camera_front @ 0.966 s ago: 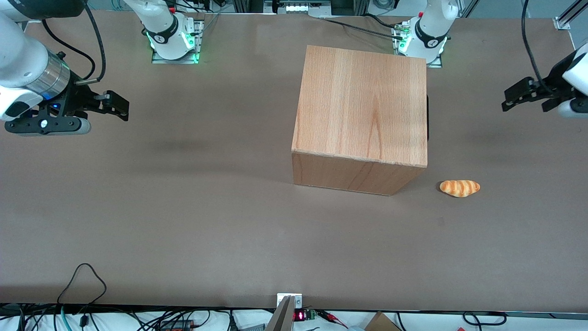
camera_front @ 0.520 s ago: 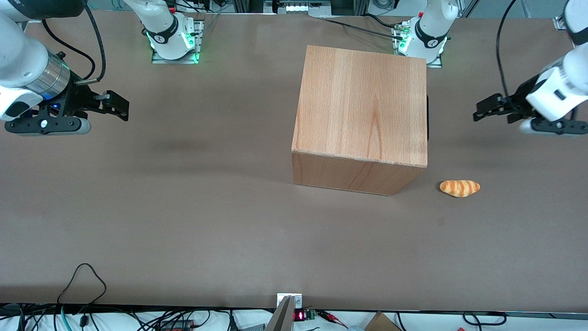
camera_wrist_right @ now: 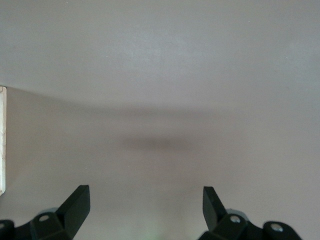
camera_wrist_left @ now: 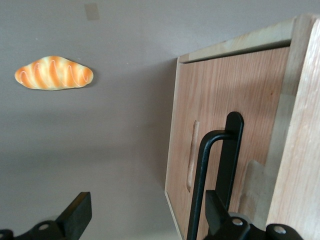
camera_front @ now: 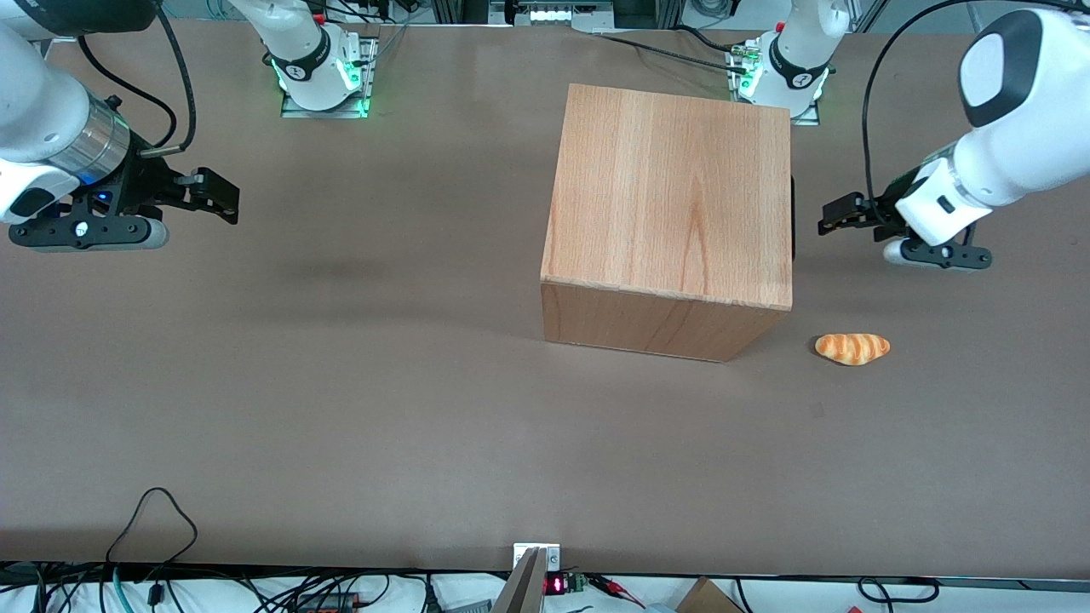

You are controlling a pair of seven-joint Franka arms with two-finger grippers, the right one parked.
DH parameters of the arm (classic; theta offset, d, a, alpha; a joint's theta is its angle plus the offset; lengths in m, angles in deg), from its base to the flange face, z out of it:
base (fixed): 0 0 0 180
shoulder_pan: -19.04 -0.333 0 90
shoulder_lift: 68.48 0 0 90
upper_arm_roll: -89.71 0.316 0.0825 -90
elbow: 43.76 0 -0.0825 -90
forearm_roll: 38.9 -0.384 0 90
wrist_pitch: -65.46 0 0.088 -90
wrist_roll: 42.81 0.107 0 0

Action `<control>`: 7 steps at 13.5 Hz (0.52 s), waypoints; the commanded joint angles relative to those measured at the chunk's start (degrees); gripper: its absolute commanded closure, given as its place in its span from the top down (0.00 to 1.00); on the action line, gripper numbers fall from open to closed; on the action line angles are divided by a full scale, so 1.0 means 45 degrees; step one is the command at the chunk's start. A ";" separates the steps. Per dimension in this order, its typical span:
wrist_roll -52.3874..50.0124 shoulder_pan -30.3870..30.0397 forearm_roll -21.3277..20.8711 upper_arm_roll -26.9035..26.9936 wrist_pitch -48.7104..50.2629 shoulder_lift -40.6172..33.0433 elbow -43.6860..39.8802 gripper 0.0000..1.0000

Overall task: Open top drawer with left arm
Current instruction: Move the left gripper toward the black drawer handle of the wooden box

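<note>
Wood cabinet (camera_front: 668,213) sits mid-desk (camera_front: 341,409), nearer the working arm's end; top drawer (camera_wrist_left: 220,150) shut. Gripper (camera_front: 839,220) hovers in front of it, fingers spread wide, empty. Drawer likely light and stiff; hook the black bar handle (camera_wrist_left: 231,160).

A broad brown bench (camera_front: 341,383) fills the scene, evenly lit from above with soft shadows. Tangled black cables (camera_front: 153,587) hang along its near edge. Aluminium framing (camera_front: 1052,30) stands at one corner farthest from the front camera.
</note>
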 commanded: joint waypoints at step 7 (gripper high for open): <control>0.0795 0.0026 0.0902 -0.0170 -0.0675 0.0469 0.0674 1.00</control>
